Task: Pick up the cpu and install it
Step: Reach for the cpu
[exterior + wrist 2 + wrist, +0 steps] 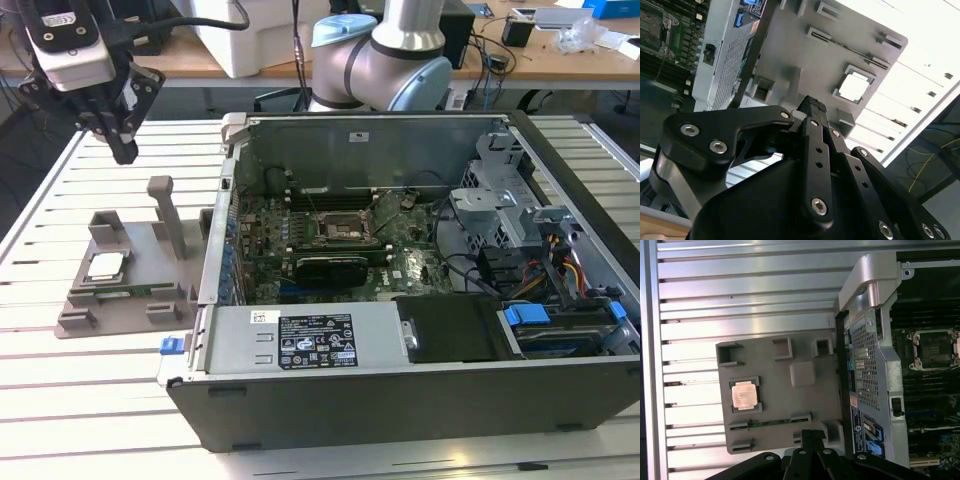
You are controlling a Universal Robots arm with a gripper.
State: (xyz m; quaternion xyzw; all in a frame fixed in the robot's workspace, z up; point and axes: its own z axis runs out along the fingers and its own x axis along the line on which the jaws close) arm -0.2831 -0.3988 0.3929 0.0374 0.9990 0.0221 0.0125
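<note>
No wording can be read anywhere. In the exterior view, a black label (316,342) with white print and small symbols sits on the grey metal cover (230,345) inside the computer case (400,410), with a small white sticker (264,317) just beside it, and both are too fine to make out. In the first wrist view, the cpu (744,394) shows only faint, illegible marks on its metal top.

Setting of my work: a pale slatted metal bench (60,400) under bright light, and behind it a wooden desk (570,65) strewn with dark cables (495,50).
</note>
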